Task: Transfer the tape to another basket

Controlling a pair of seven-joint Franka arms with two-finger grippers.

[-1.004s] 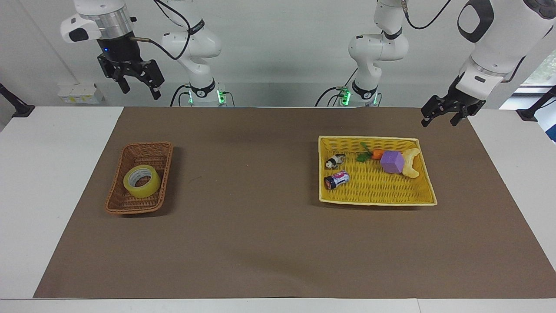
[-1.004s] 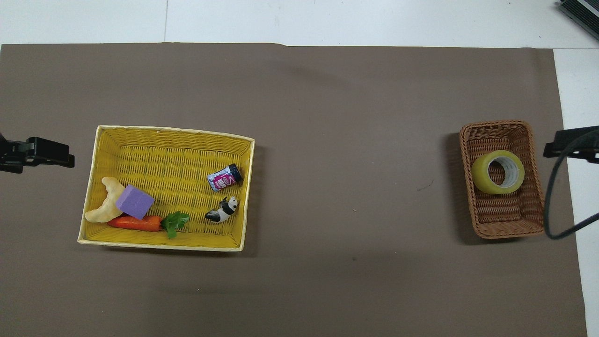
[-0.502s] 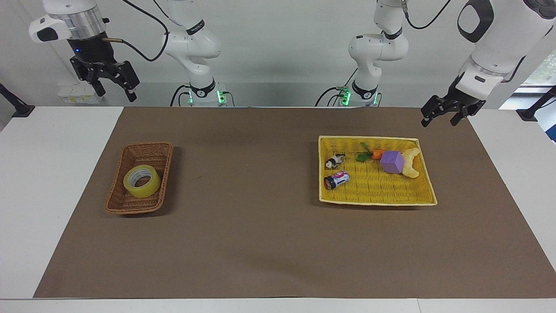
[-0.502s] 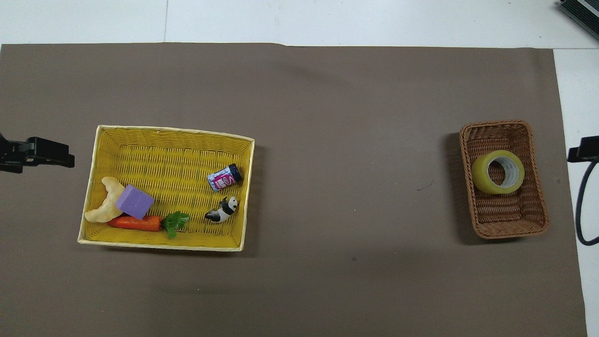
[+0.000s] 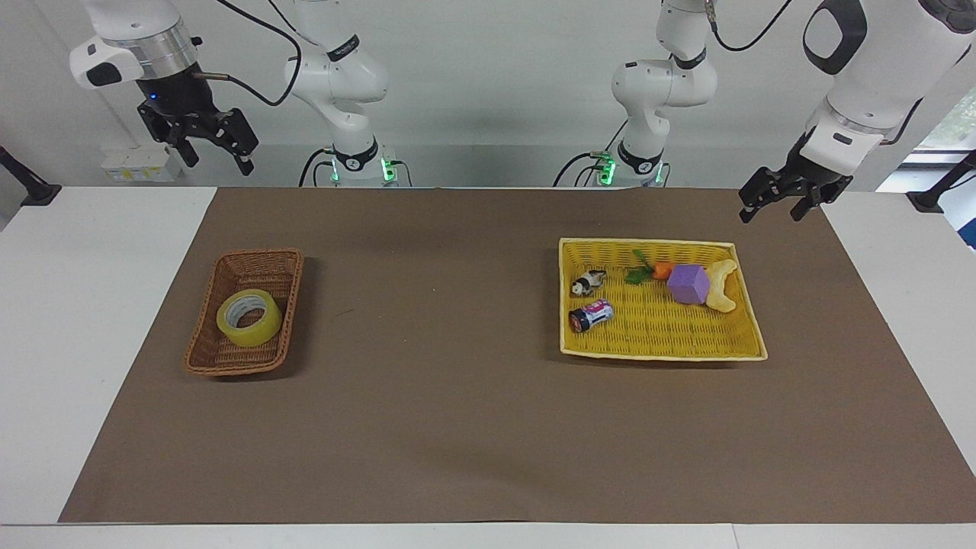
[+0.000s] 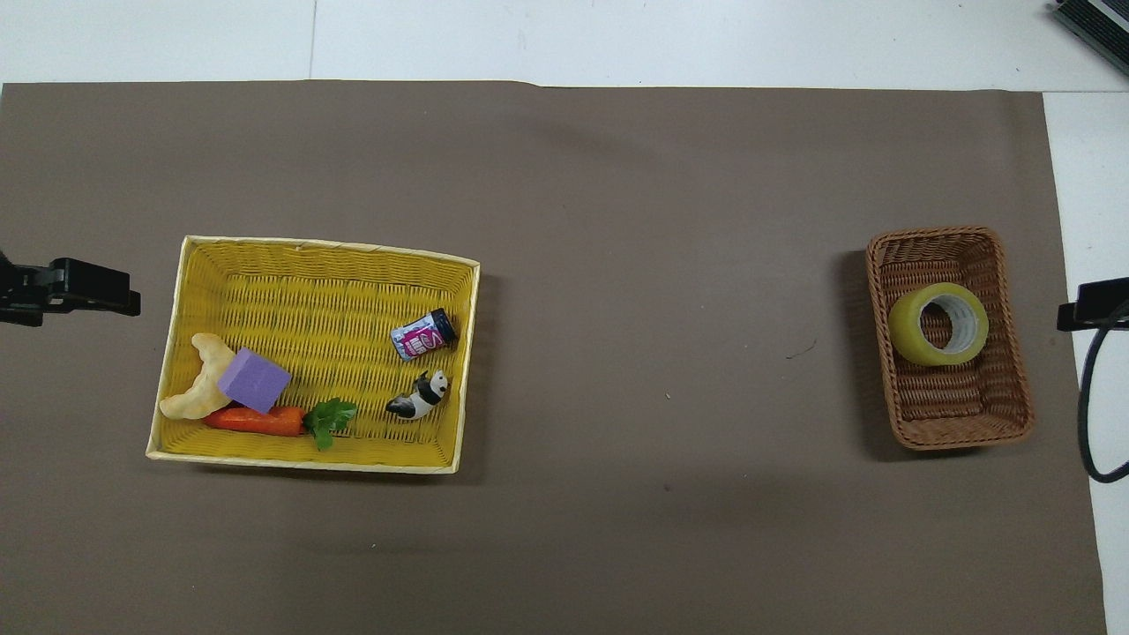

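Note:
The tape, a yellowish roll with a white core, lies in the small brown wicker basket toward the right arm's end of the table. It also shows in the overhead view, inside that basket. My right gripper is open and empty, raised high, over the white table beside the brown basket. My left gripper is open and empty. It hangs over the mat beside the yellow basket.
The larger yellow woven basket holds a purple-labelled can, a panda figure, a carrot, a purple block and a pale pastry-like piece. A brown mat covers the table's middle.
My right gripper swung out toward its own end of the table, away from the brown basket, then came back a little. The tape, both baskets and the left arm have not moved.

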